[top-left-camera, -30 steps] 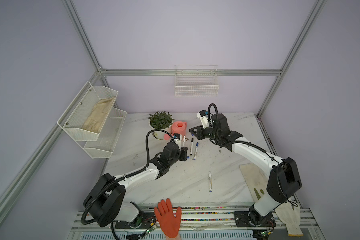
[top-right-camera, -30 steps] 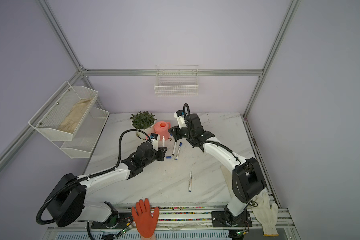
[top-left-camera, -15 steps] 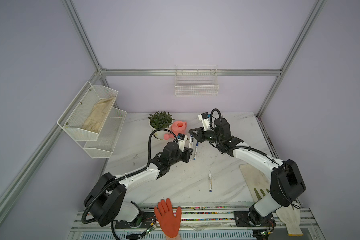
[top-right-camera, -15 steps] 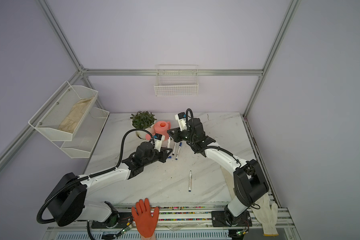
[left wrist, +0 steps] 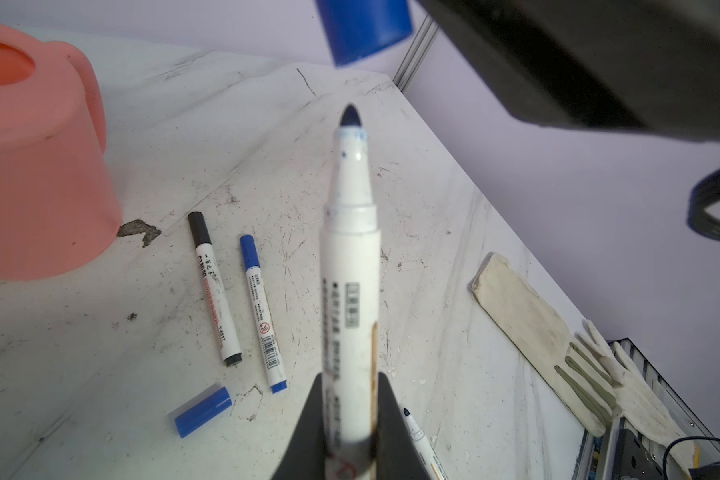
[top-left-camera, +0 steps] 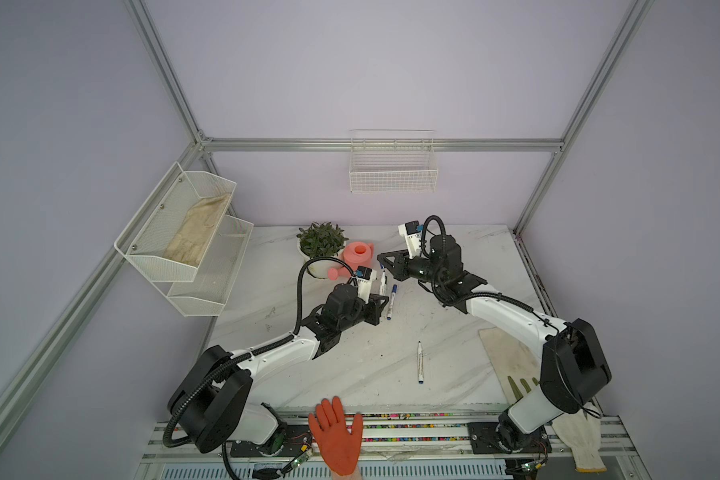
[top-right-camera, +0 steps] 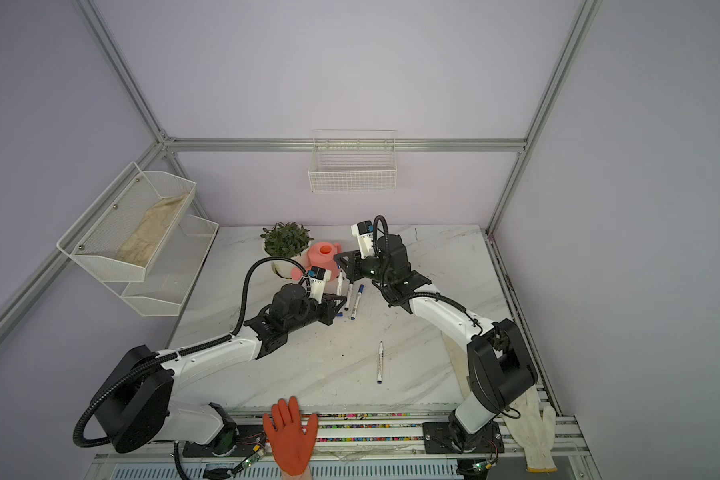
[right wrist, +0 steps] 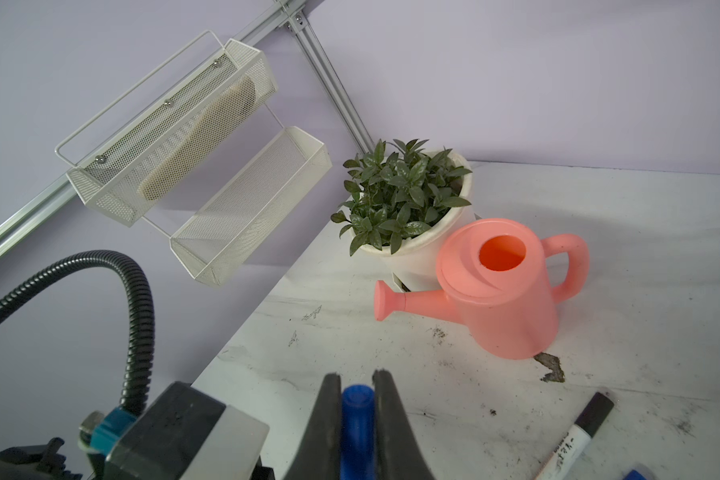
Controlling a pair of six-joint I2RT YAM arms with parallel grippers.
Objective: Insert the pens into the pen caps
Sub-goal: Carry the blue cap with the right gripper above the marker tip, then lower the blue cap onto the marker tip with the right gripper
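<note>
left claw (left wrist: 350, 392) clenching white pen (left wrist: 350, 257) by printed barrel, dark tip bare, pointing toward blue cap (left wrist: 364, 29). right claw (right wrist: 357, 384) pinching that cap, hovering near tip, not touching. black-capped pen (left wrist: 213, 286) and blue-capped pen (left wrist: 262, 311) lying side by side on tabletop (left wrist: 100, 332). loose cap (left wrist: 202, 411) lying near them. uncapped pen (top-left-camera: 420, 362) lying well apart.
</note>
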